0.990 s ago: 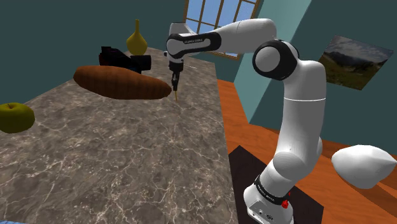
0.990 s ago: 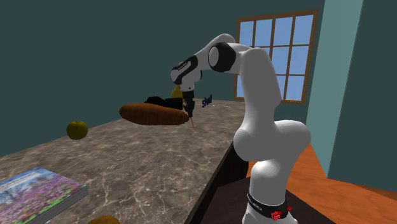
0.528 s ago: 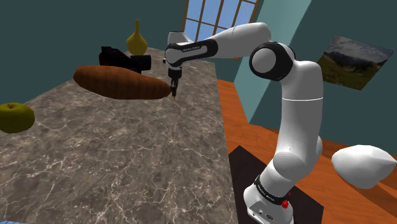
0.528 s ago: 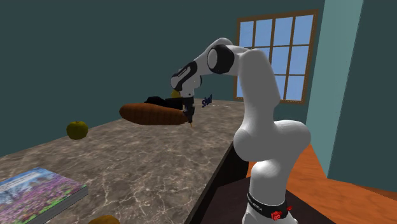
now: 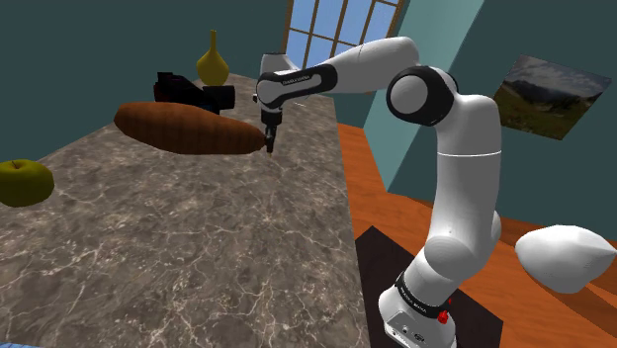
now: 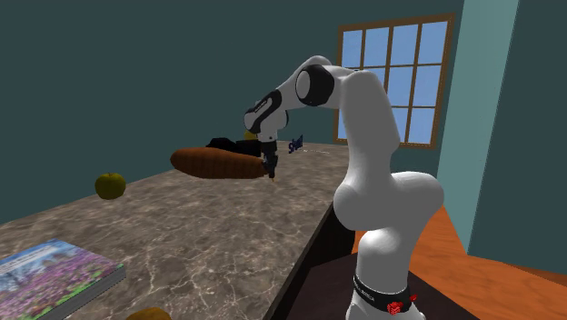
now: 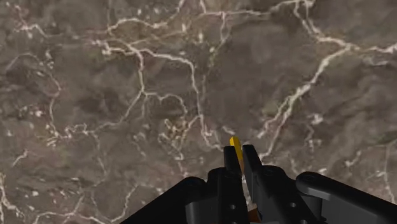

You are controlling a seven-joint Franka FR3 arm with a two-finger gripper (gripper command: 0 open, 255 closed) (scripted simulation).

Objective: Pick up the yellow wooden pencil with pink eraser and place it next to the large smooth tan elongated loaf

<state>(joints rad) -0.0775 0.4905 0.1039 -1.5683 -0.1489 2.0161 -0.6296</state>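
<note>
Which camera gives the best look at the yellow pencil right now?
The wrist view: the yellow pencil pokes out between the black fingers clasping it, over the marbled counter. In the shoulder and second exterior views it is too small to make out under the gripper beside the brown loaf.

Pencil [image 7: 235, 144] mostly hidden between pincer [image 7: 239, 154] fingers; book [image 6: 54, 273] cut off at edge.

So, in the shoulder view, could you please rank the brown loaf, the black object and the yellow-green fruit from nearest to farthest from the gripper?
1. Brown loaf: beside the gripper, to the view's left.
2. Black object: behind the loaf.
3. Yellow-green fruit: at the view's far left.
</note>
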